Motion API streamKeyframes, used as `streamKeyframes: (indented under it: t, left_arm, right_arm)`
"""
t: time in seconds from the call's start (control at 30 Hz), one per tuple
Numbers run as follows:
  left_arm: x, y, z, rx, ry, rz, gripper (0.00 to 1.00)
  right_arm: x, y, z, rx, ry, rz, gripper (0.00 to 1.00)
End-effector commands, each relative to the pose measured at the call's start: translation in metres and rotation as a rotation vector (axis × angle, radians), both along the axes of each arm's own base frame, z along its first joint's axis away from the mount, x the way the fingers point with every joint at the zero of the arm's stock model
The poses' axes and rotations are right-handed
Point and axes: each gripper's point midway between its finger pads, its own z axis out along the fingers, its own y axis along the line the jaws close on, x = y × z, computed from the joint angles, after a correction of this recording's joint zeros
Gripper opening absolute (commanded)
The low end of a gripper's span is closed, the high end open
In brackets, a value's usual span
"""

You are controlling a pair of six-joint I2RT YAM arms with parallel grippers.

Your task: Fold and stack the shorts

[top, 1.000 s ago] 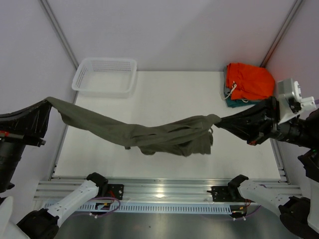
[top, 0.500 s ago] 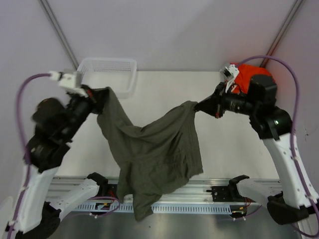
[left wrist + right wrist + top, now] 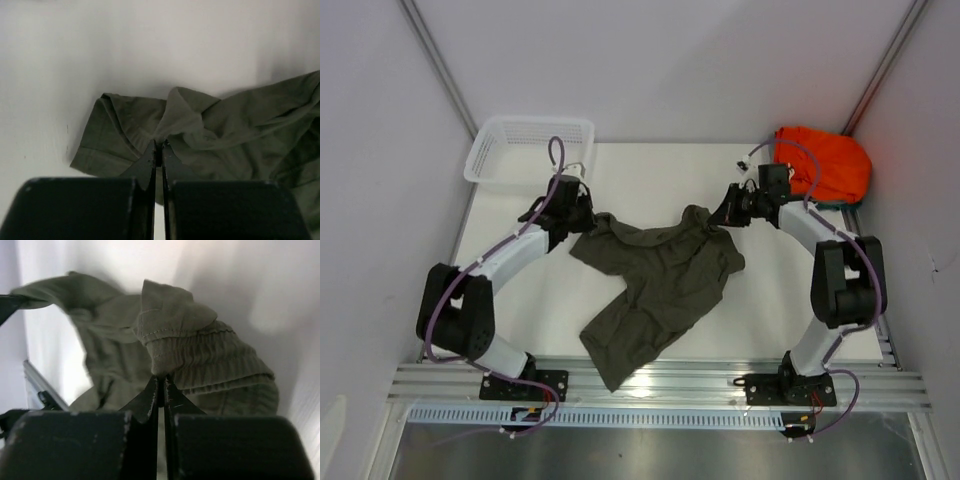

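From above, the olive-green shorts (image 3: 660, 280) lie spread on the white table (image 3: 520, 300), in front of and to the right of the white mesh basket (image 3: 532, 184). One leg trails away from the basket onto the metal rail (image 3: 720, 375). The left gripper (image 3: 588, 222) sits just in front of the basket, pinched tight on the cloth's nearest upper corner. The right gripper (image 3: 720, 220), well to the basket's right, is clamped on the opposite upper corner. Bright orange shorts (image 3: 825, 165) sit bunched far to the right of the basket.

In the left wrist view, the left gripper (image 3: 157, 147) has its fingers pressed together, with a raised fold of the shorts (image 3: 225, 125) caught at their tips.

In the right wrist view, the right gripper (image 3: 160, 380) is likewise closed, nipping the ribbed elastic waistband of the shorts (image 3: 200, 355).
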Motion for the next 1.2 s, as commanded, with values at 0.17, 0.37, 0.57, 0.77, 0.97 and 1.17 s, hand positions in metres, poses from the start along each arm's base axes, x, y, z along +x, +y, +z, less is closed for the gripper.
streamKeyframes:
  t: [0.17, 0.37, 0.57, 0.77, 0.97, 1.17]
  left_arm:
    - [0.06, 0.038, 0.002, -0.133, -0.078, 0.151, 0.0]
    - [0.078, 0.059, -0.02, -0.148, -0.04, 0.192, 0.0]
    - [0.105, 0.068, -0.044, -0.122, 0.026, 0.194, 0.0]
    - [0.117, 0.092, -0.058, -0.124, 0.048, 0.246, 0.0]
    - [0.117, 0.108, -0.057, -0.117, 0.043, 0.266, 0.0]
    - [0.124, 0.11, -0.053, -0.109, 0.041, 0.266, 0.57]
  right_arm:
    - [0.095, -0.021, -0.005, -0.118, -0.13, -0.123, 0.0]
    - [0.159, -0.025, -0.007, -0.17, -0.163, -0.138, 0.0]
    - [0.206, -0.031, -0.027, -0.182, -0.146, -0.15, 0.0]
    - [0.244, -0.033, -0.035, -0.174, -0.188, -0.191, 0.0]
    - [0.266, -0.034, -0.029, -0.126, -0.252, -0.24, 0.0]
    - [0.269, -0.033, 0.002, -0.102, -0.316, -0.246, 0.3]
